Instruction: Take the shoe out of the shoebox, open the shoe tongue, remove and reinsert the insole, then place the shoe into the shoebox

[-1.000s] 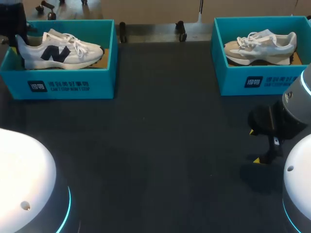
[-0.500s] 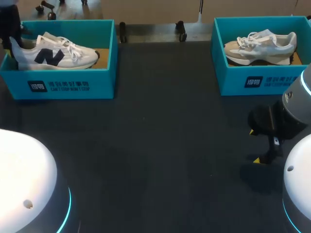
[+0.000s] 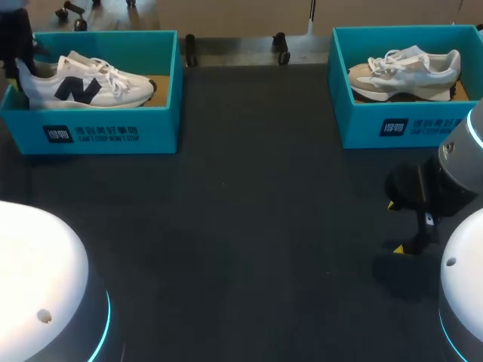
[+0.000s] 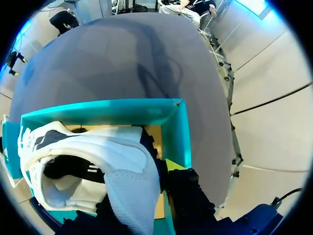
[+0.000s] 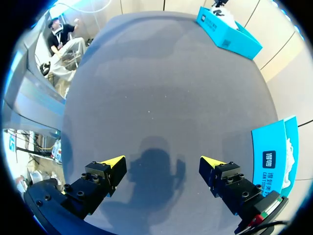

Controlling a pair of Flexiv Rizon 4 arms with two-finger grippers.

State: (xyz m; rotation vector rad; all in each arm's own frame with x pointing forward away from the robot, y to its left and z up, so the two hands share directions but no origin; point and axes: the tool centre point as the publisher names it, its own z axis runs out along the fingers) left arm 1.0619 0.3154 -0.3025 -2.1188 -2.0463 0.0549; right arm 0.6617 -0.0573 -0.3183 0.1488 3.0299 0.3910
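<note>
A white shoe (image 3: 83,85) with a navy letter on its side lies in the left teal shoebox (image 3: 106,132), toe toward the table's middle and heel at the box's outer end. My left gripper (image 3: 19,66) comes in at the far left corner and is shut on the heel. In the left wrist view the heel (image 4: 129,183) sits between the fingers of the left gripper (image 4: 139,188), one yellow tip (image 4: 173,164) showing beside it, with the shoebox (image 4: 178,127) around the shoe. My right gripper (image 3: 395,226) hangs open over bare table at the right; the right gripper (image 5: 163,161) holds nothing.
A second teal shoebox (image 3: 392,128) at the back right holds a beige and grey shoe (image 3: 407,72). That box (image 5: 274,159) is just beside my right gripper. Dark table (image 3: 249,226) stretches between the two boxes.
The left gripper has shifted the white shoe a little outward. The last half second shows only slight movement. The right arm stayed still.
</note>
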